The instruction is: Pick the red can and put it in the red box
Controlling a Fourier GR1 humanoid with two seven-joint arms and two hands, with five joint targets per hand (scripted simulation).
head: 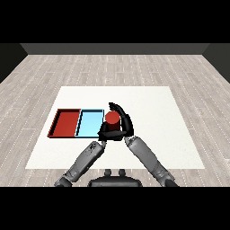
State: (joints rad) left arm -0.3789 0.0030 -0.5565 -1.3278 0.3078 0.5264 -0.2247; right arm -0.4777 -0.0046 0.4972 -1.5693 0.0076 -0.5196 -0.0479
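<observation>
Head view | red can [112, 119] upright, cylindrical | right hand [124, 122] curled round it | left hand [108, 134] unclear

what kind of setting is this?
Probably a bare test room, not a home or kitchen: a white table on a grey plank floor, dark walls behind, holding only a red tray, a blue tray and a can.

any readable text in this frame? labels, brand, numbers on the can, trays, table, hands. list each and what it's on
None: no text, label, brand, number or sign can be read in the head view.
red can: plain red, no label visible; right robot hand curls round it.
red tray: no marking.
light blue tray: no marking.
table: plain white.
left robot hand: plain black.
</observation>
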